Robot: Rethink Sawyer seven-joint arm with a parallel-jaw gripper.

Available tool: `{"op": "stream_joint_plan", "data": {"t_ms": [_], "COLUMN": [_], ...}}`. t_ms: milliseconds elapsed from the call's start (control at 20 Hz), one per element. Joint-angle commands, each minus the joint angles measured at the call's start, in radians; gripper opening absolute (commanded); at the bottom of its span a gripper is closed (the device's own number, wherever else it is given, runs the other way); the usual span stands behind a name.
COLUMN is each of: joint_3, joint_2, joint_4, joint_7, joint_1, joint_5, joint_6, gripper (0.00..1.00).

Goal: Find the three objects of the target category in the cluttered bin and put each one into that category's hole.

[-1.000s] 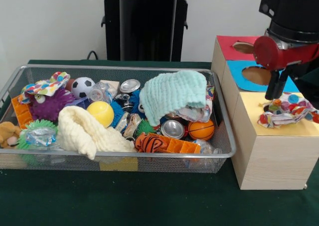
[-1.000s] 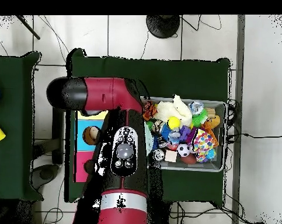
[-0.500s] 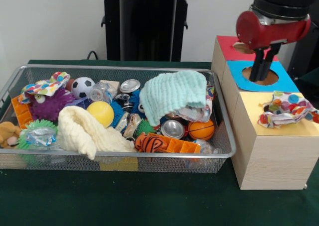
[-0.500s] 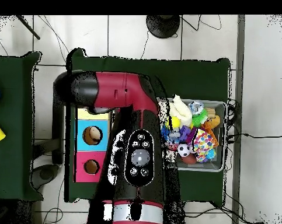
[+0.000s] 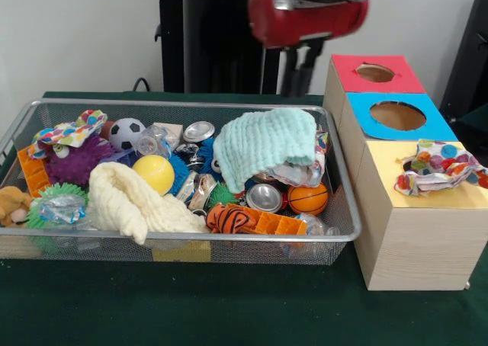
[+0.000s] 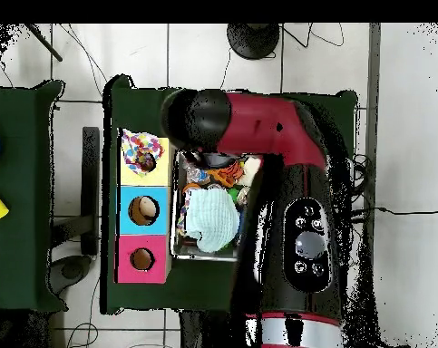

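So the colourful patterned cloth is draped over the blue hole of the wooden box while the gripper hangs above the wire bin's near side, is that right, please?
Not quite: the colourful patterned cloth lies on the yellow section of the wooden box, not the blue hole, which is uncovered. The front view shows this. The gripper does hang above the wire bin's near side.

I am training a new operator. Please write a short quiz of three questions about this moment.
1. True or false: the patterned cloth lies on the yellow section of the box.
2. Which ball lies nearest the box: A soccer ball, B yellow ball, C basketball?
3. What drapes over the clutter in the bin, right of centre?

Key: 1 true. 2 C. 3 the mint cloth.
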Motion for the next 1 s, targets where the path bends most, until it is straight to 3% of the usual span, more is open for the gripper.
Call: {"op": "stream_joint_plan", "data": {"t_ms": [50, 200, 300, 350, 450, 550, 700, 850, 1000], "joint_3": [0.172, 0.198, 0.189, 0.211, 0.217, 0.237, 0.289, 0.369, 0.408], "joint_2": [0.026, 0.031, 0.014, 0.006, -0.003, -0.016, 0.077, 0.134, 0.149], "joint_4": [-0.057, -0.104, -0.145, -0.164, -0.208, -0.243, -0.365, -0.459, -0.5], "joint_7": [-0.464, -0.43, -0.322, -0.355, -0.406, -0.428, -0.447, -0.655, -0.765], "joint_1": [-0.116, -0.157, -0.181, -0.202, -0.218, -0.238, -0.26, -0.29, -0.303], "joint_5": [-0.094, -0.089, -0.07, -0.065, -0.084, -0.087, -0.078, -0.117, -0.145], "joint_6": [0.167, 0.158, 0.061, 0.051, 0.13, 0.087, 0.22, 0.248, 0.309], "gripper": [0.0, 0.0, 0.0, 0.0, 0.0, 0.0, 0.0, 0.0, 0.0]}}
